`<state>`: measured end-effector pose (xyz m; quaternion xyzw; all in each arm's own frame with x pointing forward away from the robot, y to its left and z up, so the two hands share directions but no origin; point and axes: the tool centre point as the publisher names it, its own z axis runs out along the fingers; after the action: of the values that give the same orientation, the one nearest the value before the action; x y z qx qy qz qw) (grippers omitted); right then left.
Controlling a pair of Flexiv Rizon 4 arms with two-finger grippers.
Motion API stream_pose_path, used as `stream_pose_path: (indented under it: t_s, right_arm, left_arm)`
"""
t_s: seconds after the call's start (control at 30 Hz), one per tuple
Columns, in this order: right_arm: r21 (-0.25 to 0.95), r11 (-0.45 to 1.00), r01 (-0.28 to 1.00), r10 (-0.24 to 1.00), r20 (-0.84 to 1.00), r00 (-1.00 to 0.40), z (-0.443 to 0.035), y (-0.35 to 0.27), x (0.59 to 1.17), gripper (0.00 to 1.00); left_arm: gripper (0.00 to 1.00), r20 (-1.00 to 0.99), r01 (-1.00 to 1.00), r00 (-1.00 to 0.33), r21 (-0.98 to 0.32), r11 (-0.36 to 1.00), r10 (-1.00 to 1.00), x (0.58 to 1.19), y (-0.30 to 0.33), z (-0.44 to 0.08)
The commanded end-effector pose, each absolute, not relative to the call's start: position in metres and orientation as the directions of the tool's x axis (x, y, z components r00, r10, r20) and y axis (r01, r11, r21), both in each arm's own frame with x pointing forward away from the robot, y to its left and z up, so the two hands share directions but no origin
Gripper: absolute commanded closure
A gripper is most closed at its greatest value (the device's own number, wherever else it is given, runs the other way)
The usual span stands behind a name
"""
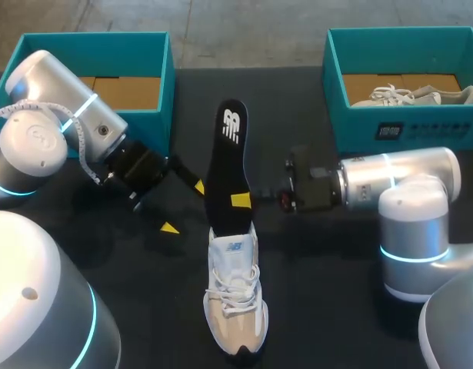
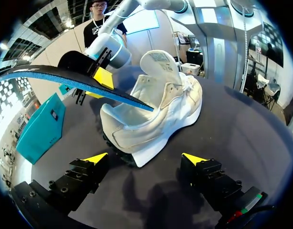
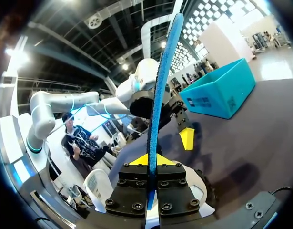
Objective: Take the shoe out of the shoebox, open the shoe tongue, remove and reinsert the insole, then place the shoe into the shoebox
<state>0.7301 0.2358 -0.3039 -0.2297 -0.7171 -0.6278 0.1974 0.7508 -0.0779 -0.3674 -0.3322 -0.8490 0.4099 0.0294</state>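
Note:
A white and beige shoe (image 1: pixel 234 300) stands on the black table near the front middle, toe toward the front. From its opening a black insole (image 1: pixel 228 165) rises back over the table. My right gripper (image 1: pixel 240 201) is shut on the insole's edge just above the shoe. The right wrist view has the blue-edged insole (image 3: pixel 160 86) clamped upright between that gripper's (image 3: pixel 150 160) tips. My left gripper (image 1: pixel 184 207) is open beside the insole, left of the shoe. In the left wrist view it (image 2: pixel 146 158) faces the shoe's (image 2: pixel 156 109) side, holding nothing.
An empty teal shoebox (image 1: pixel 163 84) stands at the back left, behind my left arm. A second teal shoebox (image 1: pixel 336 92) at the back right holds another pale shoe (image 1: pixel 413 96). Bare black table lies left and right of the shoe at the front.

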Motion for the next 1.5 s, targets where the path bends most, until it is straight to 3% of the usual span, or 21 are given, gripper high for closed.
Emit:
stream_pose_path:
  t_s: [0.03,1.5]
  right_arm:
    - [0.81,0.103,0.577,0.087,0.57,-0.817,-0.303,0.234,0.727,1.0]
    - [0.791,0.082,0.606,0.081,0.601,-0.795,-0.317,0.239,0.716,1.0]
  left_arm:
    - [0.0,-0.22,0.541,-0.777,-0.713,0.446,0.59,0.751,-0.079,-0.367]
    - [0.0,-0.22,0.541,-0.777,-0.713,0.446,0.59,0.751,-0.079,-0.367]
